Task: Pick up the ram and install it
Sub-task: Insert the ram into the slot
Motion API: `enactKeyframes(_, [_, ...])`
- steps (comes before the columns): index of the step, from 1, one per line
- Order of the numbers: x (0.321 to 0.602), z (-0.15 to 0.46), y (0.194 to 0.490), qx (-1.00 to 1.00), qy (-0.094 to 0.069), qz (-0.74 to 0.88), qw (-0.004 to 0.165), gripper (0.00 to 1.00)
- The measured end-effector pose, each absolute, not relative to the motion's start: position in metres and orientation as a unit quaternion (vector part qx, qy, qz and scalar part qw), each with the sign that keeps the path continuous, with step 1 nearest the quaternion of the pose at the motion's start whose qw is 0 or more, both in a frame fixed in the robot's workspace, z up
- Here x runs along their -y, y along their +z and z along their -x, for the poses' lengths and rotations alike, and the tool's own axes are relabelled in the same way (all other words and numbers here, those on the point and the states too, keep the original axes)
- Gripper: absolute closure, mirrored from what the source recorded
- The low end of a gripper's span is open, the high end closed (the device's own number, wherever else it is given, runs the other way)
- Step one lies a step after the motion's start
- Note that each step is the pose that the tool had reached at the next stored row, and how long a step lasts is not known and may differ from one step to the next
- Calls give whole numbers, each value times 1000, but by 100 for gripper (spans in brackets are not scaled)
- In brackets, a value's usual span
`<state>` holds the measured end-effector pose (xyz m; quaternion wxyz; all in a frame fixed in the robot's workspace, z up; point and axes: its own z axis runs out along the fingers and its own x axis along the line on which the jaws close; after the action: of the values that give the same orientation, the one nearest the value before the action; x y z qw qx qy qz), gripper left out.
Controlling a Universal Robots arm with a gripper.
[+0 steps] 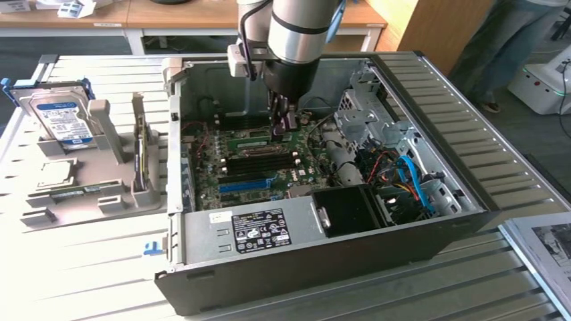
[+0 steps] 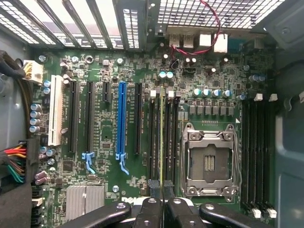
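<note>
My gripper point(image 1: 283, 126) reaches down into the open computer case point(image 1: 464, 200), just above the green motherboard point(image 1: 259, 167). In the wrist view the gripper point(image 2: 162, 211) is shut on the ram point(image 2: 162, 142). The ram appears edge-on as a thin yellow-green line running away from the fingers. It hangs over the black memory slots point(image 2: 153, 137), between the blue expansion slot point(image 2: 121, 118) and the processor socket point(image 2: 209, 161). Whether the ram touches a slot I cannot tell.
The case walls and the power supply point(image 1: 254, 231) hem in the motherboard. Drive cage and cables point(image 1: 402, 167) lie on the exterior view's right. A grey fixture point(image 1: 98, 180) with a hard drive point(image 1: 61, 117) stands at the exterior view's left. A person's legs point(image 1: 509, 47) are at the back right.
</note>
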<state>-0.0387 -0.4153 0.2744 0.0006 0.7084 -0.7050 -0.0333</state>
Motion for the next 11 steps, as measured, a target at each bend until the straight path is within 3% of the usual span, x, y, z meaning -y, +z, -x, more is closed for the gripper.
enactKeyframes(11, [415, 39, 266, 705, -33, -708, 1, 88])
